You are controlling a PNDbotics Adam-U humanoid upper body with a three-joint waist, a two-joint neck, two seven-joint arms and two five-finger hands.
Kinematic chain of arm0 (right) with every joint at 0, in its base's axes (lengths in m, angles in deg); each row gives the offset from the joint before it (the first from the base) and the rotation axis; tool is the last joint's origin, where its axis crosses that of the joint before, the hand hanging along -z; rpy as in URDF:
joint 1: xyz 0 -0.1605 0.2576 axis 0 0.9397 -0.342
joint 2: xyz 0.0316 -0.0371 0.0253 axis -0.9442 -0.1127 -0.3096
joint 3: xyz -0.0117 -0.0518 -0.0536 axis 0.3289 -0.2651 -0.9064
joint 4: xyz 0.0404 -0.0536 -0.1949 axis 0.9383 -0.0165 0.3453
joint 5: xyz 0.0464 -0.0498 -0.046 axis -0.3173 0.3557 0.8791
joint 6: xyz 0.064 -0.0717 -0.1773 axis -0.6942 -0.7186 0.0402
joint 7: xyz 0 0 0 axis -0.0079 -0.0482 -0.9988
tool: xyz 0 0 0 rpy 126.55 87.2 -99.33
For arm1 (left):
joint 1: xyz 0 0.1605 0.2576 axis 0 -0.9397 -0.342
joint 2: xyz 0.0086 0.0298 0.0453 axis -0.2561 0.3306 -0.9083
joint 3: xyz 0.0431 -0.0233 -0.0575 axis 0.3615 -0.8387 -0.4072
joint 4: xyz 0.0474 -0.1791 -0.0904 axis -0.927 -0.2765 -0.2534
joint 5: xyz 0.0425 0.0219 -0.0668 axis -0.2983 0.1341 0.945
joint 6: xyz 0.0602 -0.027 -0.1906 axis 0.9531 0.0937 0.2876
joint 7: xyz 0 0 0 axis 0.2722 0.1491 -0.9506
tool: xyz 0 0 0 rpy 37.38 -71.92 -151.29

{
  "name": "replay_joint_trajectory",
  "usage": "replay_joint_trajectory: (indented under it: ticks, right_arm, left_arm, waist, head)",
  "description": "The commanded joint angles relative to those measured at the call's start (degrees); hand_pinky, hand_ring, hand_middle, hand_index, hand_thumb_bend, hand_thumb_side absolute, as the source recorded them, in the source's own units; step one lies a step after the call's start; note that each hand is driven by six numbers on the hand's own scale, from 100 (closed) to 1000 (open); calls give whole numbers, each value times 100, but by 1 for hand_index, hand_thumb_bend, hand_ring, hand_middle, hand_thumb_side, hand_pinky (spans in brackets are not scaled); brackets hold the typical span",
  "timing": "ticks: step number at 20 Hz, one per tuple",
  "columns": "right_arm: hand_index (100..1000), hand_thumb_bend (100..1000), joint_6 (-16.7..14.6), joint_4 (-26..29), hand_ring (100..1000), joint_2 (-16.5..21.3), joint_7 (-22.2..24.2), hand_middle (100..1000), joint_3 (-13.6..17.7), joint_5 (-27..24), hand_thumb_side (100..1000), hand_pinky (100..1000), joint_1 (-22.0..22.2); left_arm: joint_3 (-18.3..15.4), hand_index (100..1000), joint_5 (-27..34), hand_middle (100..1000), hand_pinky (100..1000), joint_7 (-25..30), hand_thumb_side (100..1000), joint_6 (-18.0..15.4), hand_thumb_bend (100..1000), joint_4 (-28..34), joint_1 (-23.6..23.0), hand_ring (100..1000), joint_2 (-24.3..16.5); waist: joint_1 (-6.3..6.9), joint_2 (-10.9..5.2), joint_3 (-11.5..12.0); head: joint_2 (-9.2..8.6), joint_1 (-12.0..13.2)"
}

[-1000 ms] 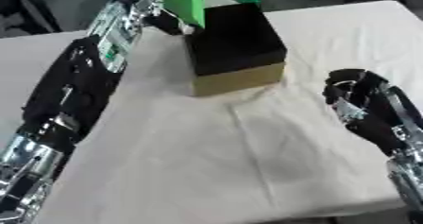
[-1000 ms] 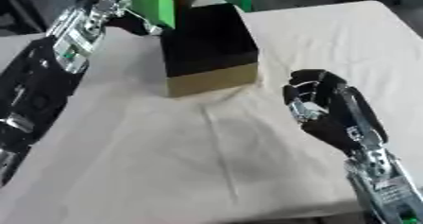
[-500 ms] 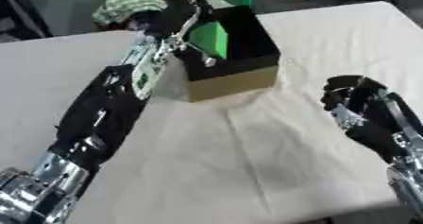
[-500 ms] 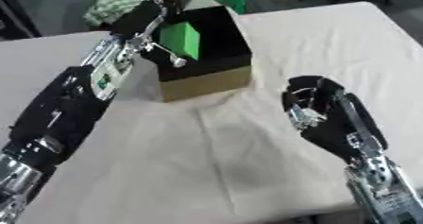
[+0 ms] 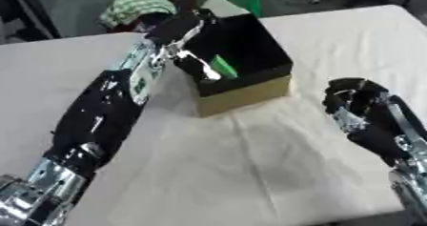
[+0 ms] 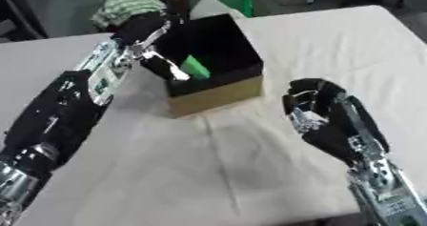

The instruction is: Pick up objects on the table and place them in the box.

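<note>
Since a second ago the left arm has swung from the box's far-left corner to over its opening, and the green object has gone from above the rim to down inside. Right hand (image 6: 321,113), at 4 o'clock from the box, hangs idle over the table (image 5: 250,172) with fingers curled on nothing. Box (image 5: 250,89), black inside with tan outer walls, sits just beyond table centre; green object (image 5: 223,66) lies within against its left wall. Left hand (image 5: 179,29) reaches over the box's 10 o'clock rim; fingers extend roughly level beside the object, apparently released, though contact is unclear. Checked cloth bundle (image 5: 133,5) lies off the far edge at 11 o'clock. Judgement: this placement essentially done; no further objects visible on the tabletop.
</note>
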Motion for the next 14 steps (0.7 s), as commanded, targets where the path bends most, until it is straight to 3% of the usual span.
replay_joint_trajectory:
  ticks: [1,8,14]
  right_arm:
    - [728,234,-15,58,622,84,-19,628,76,-3,351,595,-26]
    - [730,236,-26,51,623,140,-100,630,174,34,343,596,42]
    - [738,236,-30,73,624,162,-212,631,273,52,338,596,78]
  left_arm:
    - [-100,794,517,704,674,-109,350,79,1000,366,83,692,-276]
    - [16,764,2924,660,635,-313,305,356,982,2110,-456,658,-1289]
    - [-274,756,4372,647,625,-516,298,834,922,4018,-1588,650,-2155]
  waist:
    - [-48,-119,51]
    - [-91,-159,435]
    - [-146,-146,711]
  head:
    - [-33,-37]
    - [-7,-167]
    - [55,-259]
